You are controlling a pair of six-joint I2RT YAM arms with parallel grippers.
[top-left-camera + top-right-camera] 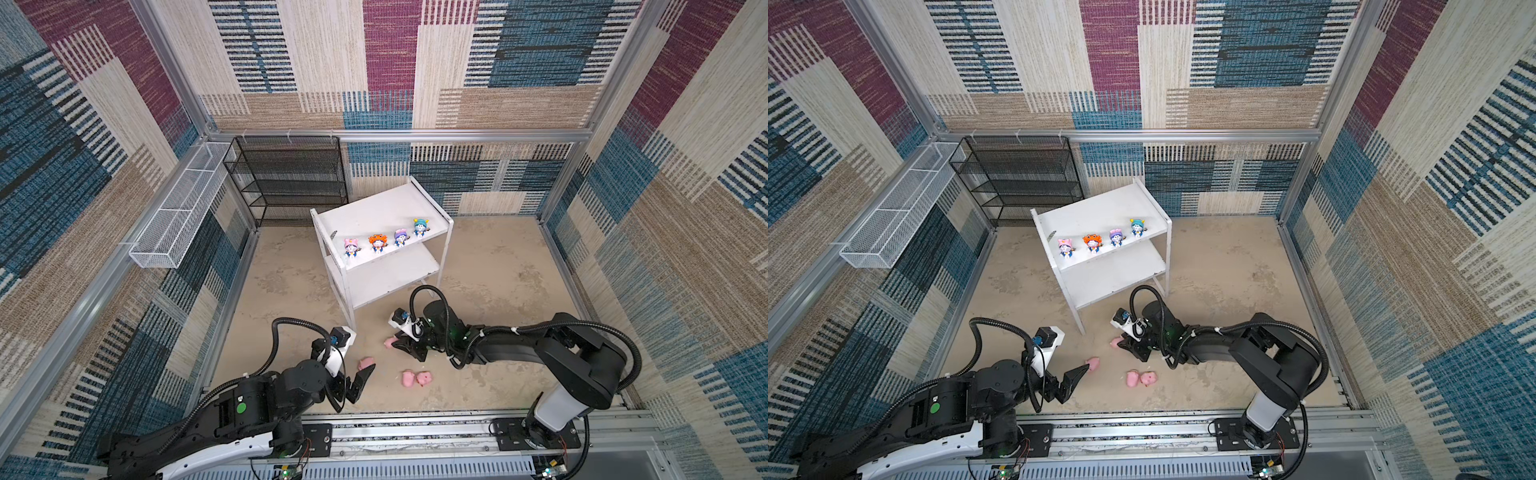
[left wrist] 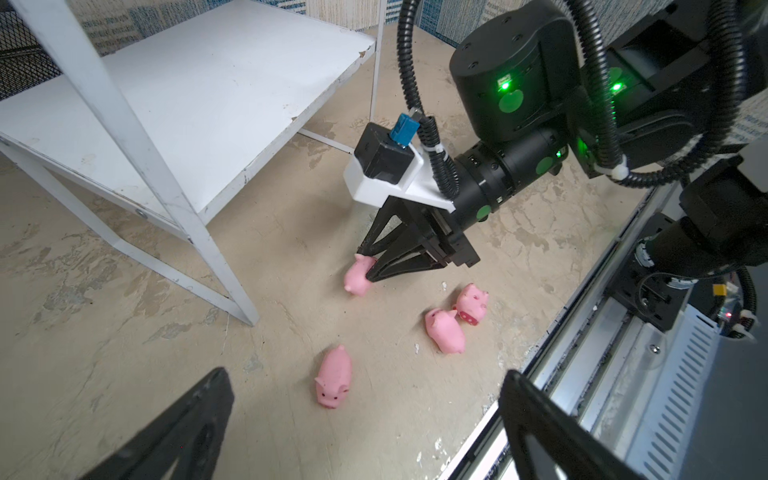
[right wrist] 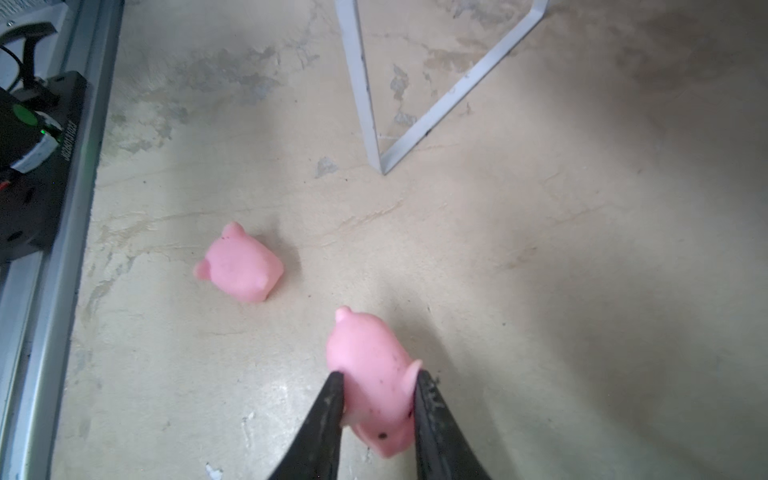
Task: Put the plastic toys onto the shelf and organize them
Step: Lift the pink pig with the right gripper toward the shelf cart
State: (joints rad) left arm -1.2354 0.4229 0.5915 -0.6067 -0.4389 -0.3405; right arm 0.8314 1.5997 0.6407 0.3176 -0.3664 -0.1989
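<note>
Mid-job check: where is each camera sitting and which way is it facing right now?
Top views: high over the rail, looking down at the shelf, floor, left arm and right arm.
Left wrist: on the left arm, facing the right pincer gripping a pig; its own open left pincer shows at the edge.
Right wrist: on the right arm, facing down at the floor; its own fingers clamp that pig.
Shared: both wrist views show the held pig and a loose pig.

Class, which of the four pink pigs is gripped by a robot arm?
The pig pinched in the right gripper; the other three lie loose on the floor, ungripped.
</note>
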